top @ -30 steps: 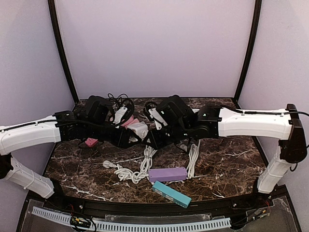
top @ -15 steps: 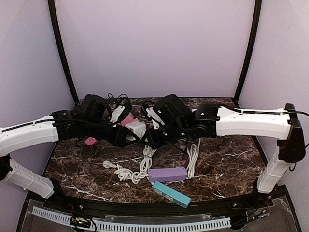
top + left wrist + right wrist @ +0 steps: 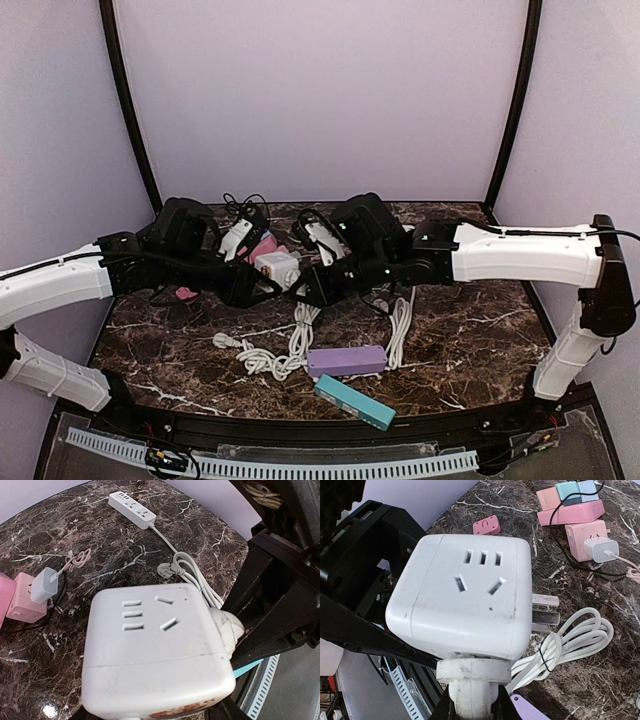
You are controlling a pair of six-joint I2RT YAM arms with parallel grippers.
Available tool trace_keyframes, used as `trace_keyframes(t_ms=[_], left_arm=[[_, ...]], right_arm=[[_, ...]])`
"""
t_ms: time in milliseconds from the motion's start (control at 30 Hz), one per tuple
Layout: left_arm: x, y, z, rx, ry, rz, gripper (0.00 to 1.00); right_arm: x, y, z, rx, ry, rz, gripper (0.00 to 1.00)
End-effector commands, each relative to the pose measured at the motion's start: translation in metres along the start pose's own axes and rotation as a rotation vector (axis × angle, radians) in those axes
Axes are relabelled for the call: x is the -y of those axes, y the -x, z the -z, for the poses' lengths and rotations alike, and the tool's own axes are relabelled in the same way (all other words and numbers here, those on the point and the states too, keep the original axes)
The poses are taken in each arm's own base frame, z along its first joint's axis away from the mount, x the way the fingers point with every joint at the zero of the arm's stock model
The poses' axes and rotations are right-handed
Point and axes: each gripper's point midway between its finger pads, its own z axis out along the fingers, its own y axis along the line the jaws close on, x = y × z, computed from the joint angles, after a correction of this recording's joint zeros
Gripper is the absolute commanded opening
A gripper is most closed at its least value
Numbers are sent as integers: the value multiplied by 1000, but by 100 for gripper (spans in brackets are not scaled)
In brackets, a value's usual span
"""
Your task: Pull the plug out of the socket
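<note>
A white cube socket (image 3: 277, 267) hangs above the table between the two arms. My left gripper (image 3: 258, 283) is shut on it from the left, and its fingers are hidden under the socket (image 3: 150, 640) in the left wrist view. A white round plug (image 3: 227, 630) sits in the cube's right side. My right gripper (image 3: 472, 709) is shut on that plug (image 3: 477, 680), with black fingers (image 3: 441, 711) on either side of its stem. The plug's flange lies against the socket (image 3: 465, 590), with at most a thin gap. The cube's own metal prongs (image 3: 545, 614) stick out free.
Below lie coiled white cables (image 3: 300, 338), a purple power strip (image 3: 347, 360) and a teal one (image 3: 355, 401). Pink cube adapters (image 3: 264, 248) and a small pink piece (image 3: 187, 294) sit at the back left. A white power strip (image 3: 132, 509) lies further off.
Both grippers and the cube have drifted slightly left and up together. The plug still sits in the cube, and both grips are unchanged.
</note>
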Motion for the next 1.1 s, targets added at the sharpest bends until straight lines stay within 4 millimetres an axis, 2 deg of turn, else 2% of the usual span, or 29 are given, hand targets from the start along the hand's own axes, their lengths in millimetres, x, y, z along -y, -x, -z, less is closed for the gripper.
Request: trace_keyframes(t_ms=[0,167,533,867,1067], left_arm=[[-21,-19,15,-42,96,12,1],[-43,-21,19,-43,213,100,1],[-62,-22,20,-47,215,280,1],[-68,-24,13,-68,209,304,1],[-61,-19,13,-47,166,279,1]], right_arm=[[42,-1,19,-6,-141,-64,0],[45,2,23,20,-226,-31,0],[40,7,28,57,-421,90,0],[40,13,35,82,-480,128,0],[42,13,38,87,-483,124,0]])
